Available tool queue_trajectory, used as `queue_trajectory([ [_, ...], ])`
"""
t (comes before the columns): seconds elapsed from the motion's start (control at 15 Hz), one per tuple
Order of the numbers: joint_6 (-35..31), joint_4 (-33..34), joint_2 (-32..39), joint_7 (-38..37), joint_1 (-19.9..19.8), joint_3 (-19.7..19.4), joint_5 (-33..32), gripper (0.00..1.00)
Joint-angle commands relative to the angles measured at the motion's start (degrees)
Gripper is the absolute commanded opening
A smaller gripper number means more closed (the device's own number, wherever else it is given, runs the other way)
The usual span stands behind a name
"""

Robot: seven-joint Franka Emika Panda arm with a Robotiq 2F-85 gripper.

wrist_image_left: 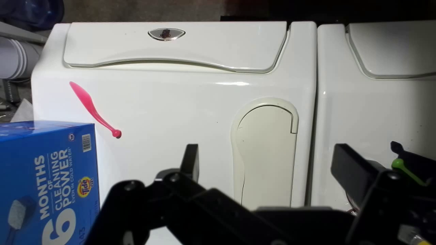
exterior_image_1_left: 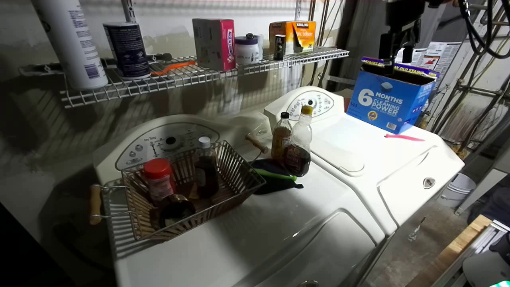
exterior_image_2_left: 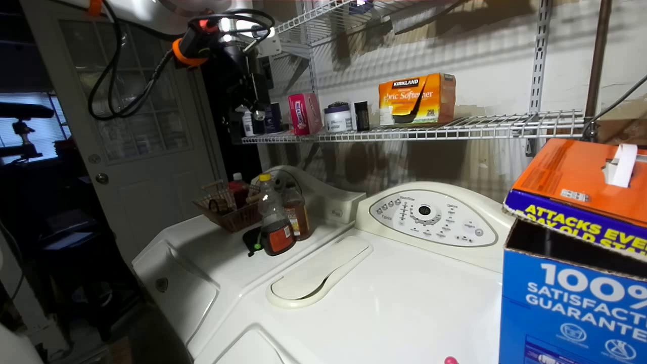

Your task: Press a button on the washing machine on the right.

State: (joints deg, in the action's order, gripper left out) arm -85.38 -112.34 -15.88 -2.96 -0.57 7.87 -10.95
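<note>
While aloft, gripper (exterior_image_1_left: pixel 399 65) jaws apart.

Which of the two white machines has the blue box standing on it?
The washing machine on the right in both exterior views: it carries the blue box, whereas the neighbouring machine bears the wire basket.

Washing machine (exterior_image_1_left: pixel 376 157) at frame right in an exterior view, box (exterior_image_1_left: pixel 388 101) on top; dryer (exterior_image_1_left: pixel 275 211) just left, bearing basket (exterior_image_1_left: pixel 237 169) and 2 bottles (exterior_image_1_left: pixel 299 153).

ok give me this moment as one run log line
target: washing machine | claw: open, empty, held high | console: no claw contact | blue box: on washing machine
</note>
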Motion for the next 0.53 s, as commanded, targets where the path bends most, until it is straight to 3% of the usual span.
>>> queue_trajectory([
  [0.0,0.2,0.2,0.1,-0.3,1.4,-1.2,-0.3,1.00],
  [0.27,0.2,0.2,0.1,-0.3,1.4,-1.2,-0.3,1.00],
  [0.47,-3.7,0.6,2.5,0.3,1.4,-2.0,0.7,1.00],
])
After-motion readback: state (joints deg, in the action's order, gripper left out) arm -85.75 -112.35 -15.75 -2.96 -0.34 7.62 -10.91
